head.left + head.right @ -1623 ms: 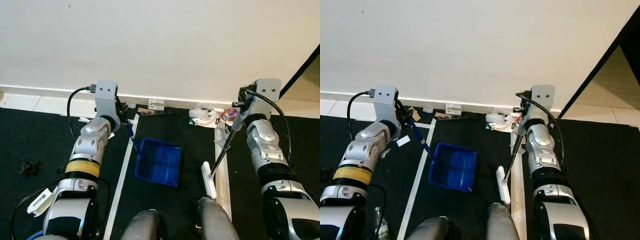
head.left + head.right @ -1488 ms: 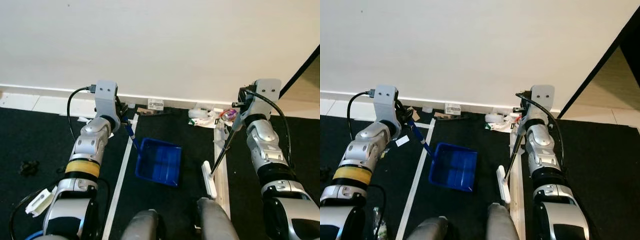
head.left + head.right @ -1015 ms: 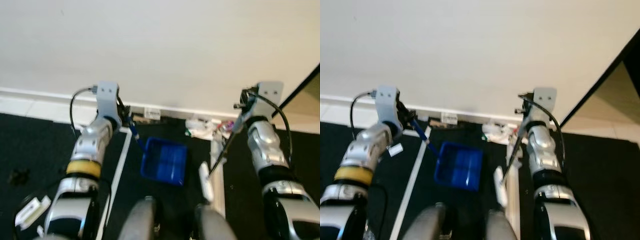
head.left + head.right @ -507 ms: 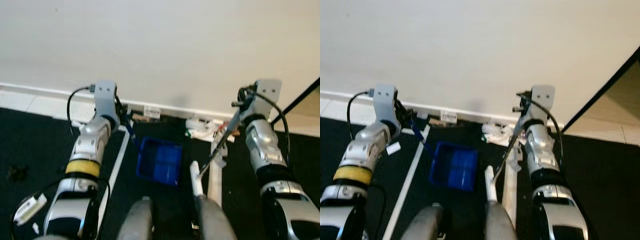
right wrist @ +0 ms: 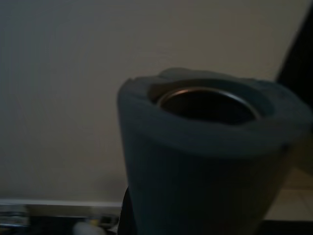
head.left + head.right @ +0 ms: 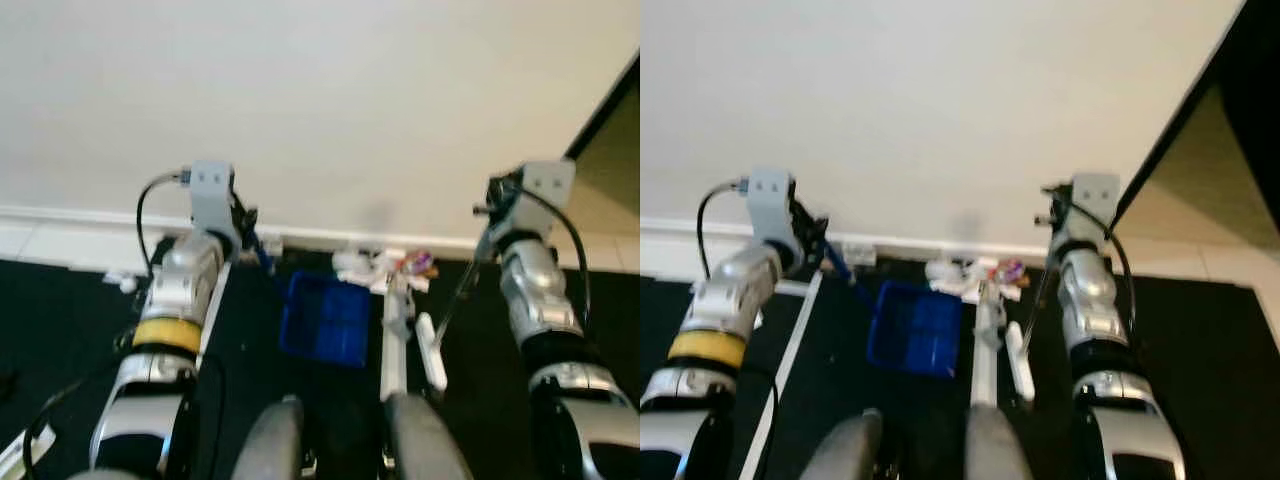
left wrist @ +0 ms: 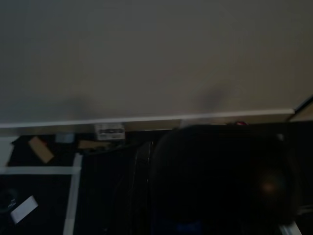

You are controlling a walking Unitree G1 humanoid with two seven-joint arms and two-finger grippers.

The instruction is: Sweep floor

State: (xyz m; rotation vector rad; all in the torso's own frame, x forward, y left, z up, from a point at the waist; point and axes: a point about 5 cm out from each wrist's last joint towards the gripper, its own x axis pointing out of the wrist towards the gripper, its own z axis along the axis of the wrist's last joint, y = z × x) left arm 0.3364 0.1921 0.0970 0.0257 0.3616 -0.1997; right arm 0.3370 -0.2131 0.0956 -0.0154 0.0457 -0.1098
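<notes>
Since half a second back, my head camera has tilted up and the view has blurred; against the floor, the broom head (image 6: 432, 351) has swung from left of the white floor strip (image 6: 391, 340) over to its right side. My right pincer (image 6: 487, 232) is up near the wall with the thin broom handle (image 6: 455, 290) running down from it to that white head on the dark floor; I cannot tell from the pictures how far its fingers are closed. The right wrist camera is blocked by a grey tube end (image 5: 205, 152) close to the lens. My left pincer (image 6: 247, 232) sits by the skirting, with the blue dustpan handle (image 6: 264, 253) leading from it; again I cannot tell the finger state. The blue dustpan (image 6: 325, 318) lies flat on the dark floor, just left of the strip. A small heap of litter (image 6: 385, 265) rests against the skirting, beyond the dustpan's far right corner. Scraps of paper (image 7: 40, 149) lie near the wall in the dim left wrist view.
</notes>
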